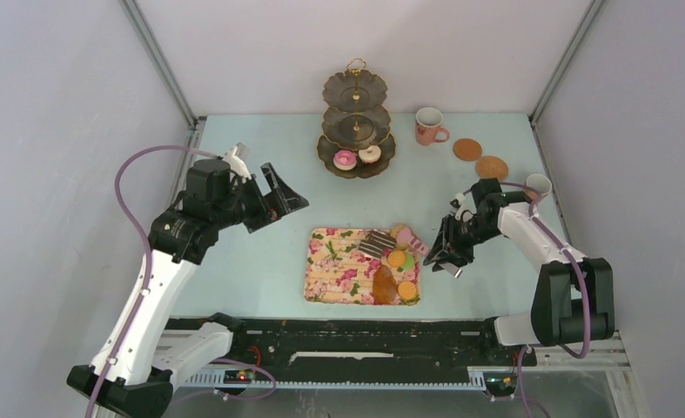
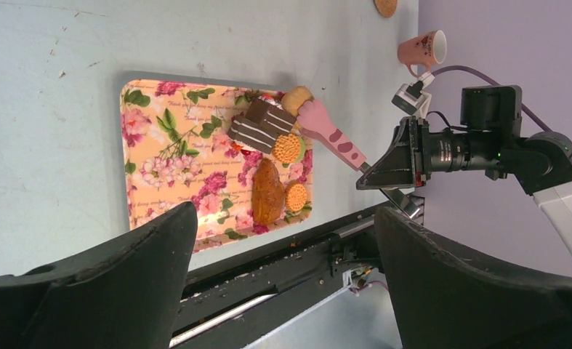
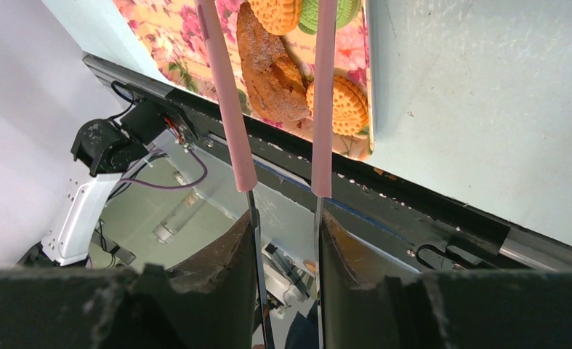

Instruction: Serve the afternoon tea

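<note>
The right tool [image 3: 286, 243] squeezes the pink tongs [image 3: 227, 109]; the left tool [image 2: 283, 225] is wide open, empty. The croissant [image 3: 268, 65] lies on the tray [image 1: 328, 283], likely light and crumbly: pinch its middle softly.

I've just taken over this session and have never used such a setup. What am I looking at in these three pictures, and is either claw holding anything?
The wide picture is shot from above and behind two robot arms bolted at the near edge of the table. The other two pictures come from cameras on their wrists, so the dark shapes at the bottom are each arm's own fingers. On the table are a floral tray with small pastries, a three-tier stand carrying two donuts, two pink mugs and two cork coasters. The left gripper is open and holds nothing. The right gripper is closed on pink tongs, whose ends reach over the tray's pastries. I cannot tell whether they grip one.
</note>
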You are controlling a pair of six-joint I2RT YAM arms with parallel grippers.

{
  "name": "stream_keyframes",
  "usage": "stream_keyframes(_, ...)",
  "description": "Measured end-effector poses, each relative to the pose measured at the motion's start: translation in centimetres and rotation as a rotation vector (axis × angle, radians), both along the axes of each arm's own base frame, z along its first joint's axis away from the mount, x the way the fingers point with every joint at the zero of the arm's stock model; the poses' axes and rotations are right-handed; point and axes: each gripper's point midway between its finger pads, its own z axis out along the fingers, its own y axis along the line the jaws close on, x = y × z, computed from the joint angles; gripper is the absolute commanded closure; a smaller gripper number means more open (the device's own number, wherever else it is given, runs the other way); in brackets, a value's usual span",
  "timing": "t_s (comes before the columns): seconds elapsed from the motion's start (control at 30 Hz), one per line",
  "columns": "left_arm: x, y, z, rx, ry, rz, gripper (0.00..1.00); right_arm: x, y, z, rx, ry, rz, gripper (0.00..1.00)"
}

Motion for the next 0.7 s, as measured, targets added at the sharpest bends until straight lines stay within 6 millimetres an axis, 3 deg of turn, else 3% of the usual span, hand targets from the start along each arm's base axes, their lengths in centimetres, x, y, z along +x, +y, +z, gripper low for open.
stream_keyframes(0.17, 0.0, 0.0, 0.0, 0.004, -0.003, -0.003, 0.02, -0.1, -0.2, 0.6, 0.001, -0.021, -0.011, 1.0)
stream_keyframes(0.7, -0.5, 0.2, 0.6, -0.005, -0.029, -0.004, 0.02, -1.1, -0.5, 2.1, -0.006, -0.053, -0.022, 0.98)
